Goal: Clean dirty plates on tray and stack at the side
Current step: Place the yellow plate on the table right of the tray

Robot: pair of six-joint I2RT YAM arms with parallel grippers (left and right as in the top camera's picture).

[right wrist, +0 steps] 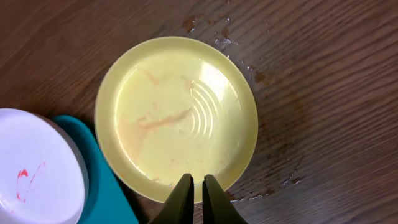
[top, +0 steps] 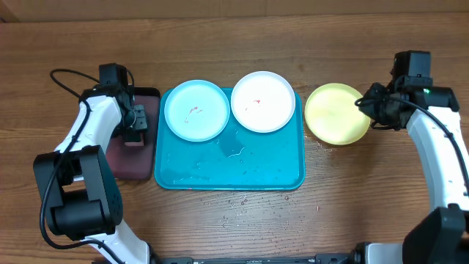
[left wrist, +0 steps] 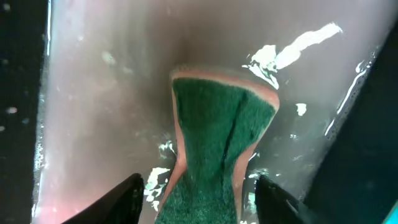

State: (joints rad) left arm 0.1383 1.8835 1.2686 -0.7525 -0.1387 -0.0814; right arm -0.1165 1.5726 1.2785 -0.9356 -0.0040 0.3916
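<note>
Left gripper (left wrist: 199, 186): jaws open, one finger on each side of the sponge (left wrist: 221, 137), a gap showing on both sides; nothing held. The sponge lies flat in the wet dark tray (top: 139, 165), green face up, long axis running straight away from the wrist and in line with the fingers. A grasp needs only a closing of the jaws, no turn.

Right gripper (right wrist: 198, 186): jaws all but together, holding nothing. The tips sit over the near rim of the yellow plate (right wrist: 177, 118); contact cannot be told.

Blue tray (top: 227, 176): holds two plates side by side along its far half, the cyan plate (top: 196, 110) to the left, the white plate (top: 262, 101) to the right, rims close together. Each carries small red marks. A film of water lies on the near half.

The yellow plate stands on the table (top: 234, 37), just off the tray's right edge, apart from the other two. Faint reddish streaks show inside it.

Judgement: the left arm is nearer the cyan plate, which lies to the right of its jaws, so that plate is the likely next one to wipe. No stack is formed yet.
</note>
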